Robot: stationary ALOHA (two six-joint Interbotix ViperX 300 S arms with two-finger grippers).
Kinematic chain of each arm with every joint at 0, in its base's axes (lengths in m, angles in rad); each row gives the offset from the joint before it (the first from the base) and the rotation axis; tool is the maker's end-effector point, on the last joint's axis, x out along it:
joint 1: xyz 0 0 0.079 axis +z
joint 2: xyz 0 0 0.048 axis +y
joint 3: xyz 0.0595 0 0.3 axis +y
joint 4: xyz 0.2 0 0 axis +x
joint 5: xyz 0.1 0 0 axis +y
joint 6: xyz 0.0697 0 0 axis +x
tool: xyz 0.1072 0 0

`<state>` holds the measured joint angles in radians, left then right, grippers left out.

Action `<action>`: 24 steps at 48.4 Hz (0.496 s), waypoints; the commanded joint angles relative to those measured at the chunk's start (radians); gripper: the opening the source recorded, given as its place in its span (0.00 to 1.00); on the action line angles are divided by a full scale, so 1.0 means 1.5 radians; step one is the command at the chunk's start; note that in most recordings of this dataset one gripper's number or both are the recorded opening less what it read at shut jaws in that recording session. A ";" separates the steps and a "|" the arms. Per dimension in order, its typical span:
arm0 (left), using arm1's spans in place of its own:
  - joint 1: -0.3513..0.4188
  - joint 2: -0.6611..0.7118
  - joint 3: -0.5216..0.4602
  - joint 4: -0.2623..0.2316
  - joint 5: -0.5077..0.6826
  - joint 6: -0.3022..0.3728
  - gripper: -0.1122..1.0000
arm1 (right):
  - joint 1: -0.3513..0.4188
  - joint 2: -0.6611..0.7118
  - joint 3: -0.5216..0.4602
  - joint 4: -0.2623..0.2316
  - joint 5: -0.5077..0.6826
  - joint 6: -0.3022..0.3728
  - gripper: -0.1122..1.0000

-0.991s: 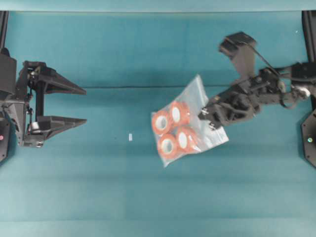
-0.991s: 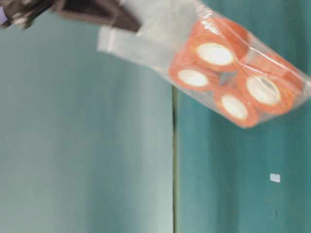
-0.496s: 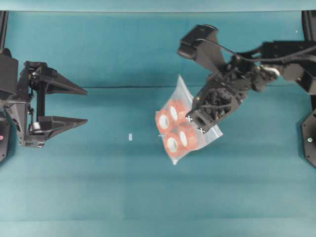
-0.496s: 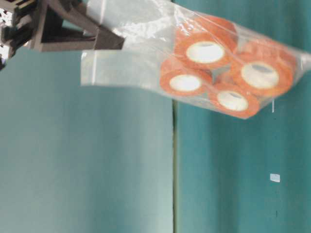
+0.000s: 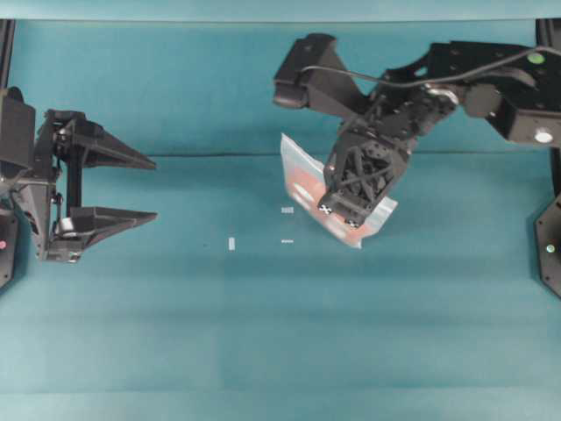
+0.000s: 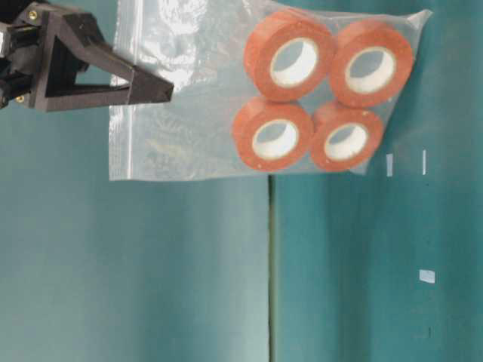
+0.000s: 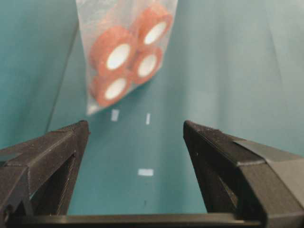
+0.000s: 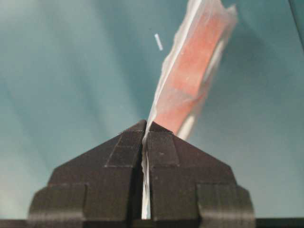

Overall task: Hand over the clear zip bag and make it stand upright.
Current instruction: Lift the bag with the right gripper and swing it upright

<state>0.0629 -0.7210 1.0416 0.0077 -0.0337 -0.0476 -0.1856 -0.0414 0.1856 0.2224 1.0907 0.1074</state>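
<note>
**Bag Pinched and Hanging Above the Mat**

Clamping my right claw (image 8: 145,137) tight, I have the clear zip bag (image 6: 226,90) by its empty, sealed end; the plastic runs straight into the seam between my two dark fingers (image 8: 180,161), which meet with nothing but the film between them. From the overhead view my right claw (image 5: 340,213) sits over the bag (image 5: 298,180) near the middle of the teal table (image 5: 263,333), and only a strip of plastic and a bit of orange show past it. The bag hangs clear of the surface, edge-on from my own wrist camera. At table level its four orange-red tape rolls (image 6: 321,90) with white cores sit two by two at the far end from my grip.

My left claw (image 5: 153,189) waits well apart at the left side of the table, fingers spread wide with nothing in them. Its camera looks between those fingers (image 7: 223,152) at the bag (image 7: 126,52) ahead. A few small white marks (image 5: 231,243) lie on the table between the two claws.
</note>
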 commanded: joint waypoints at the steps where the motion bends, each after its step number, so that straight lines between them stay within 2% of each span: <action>1: 0.005 0.000 -0.005 0.001 -0.003 0.000 0.90 | 0.001 0.001 -0.021 -0.005 0.012 -0.031 0.10; 13: 0.007 0.000 -0.006 0.001 -0.003 0.000 0.90 | 0.010 0.021 -0.038 -0.015 0.019 -0.107 0.10; 24: 0.009 -0.001 -0.006 0.001 -0.003 0.000 0.90 | 0.030 0.037 -0.057 -0.059 0.019 -0.151 0.10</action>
<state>0.0736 -0.7210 1.0431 0.0077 -0.0337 -0.0476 -0.1519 0.0199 0.1289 0.1534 1.1229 -0.0982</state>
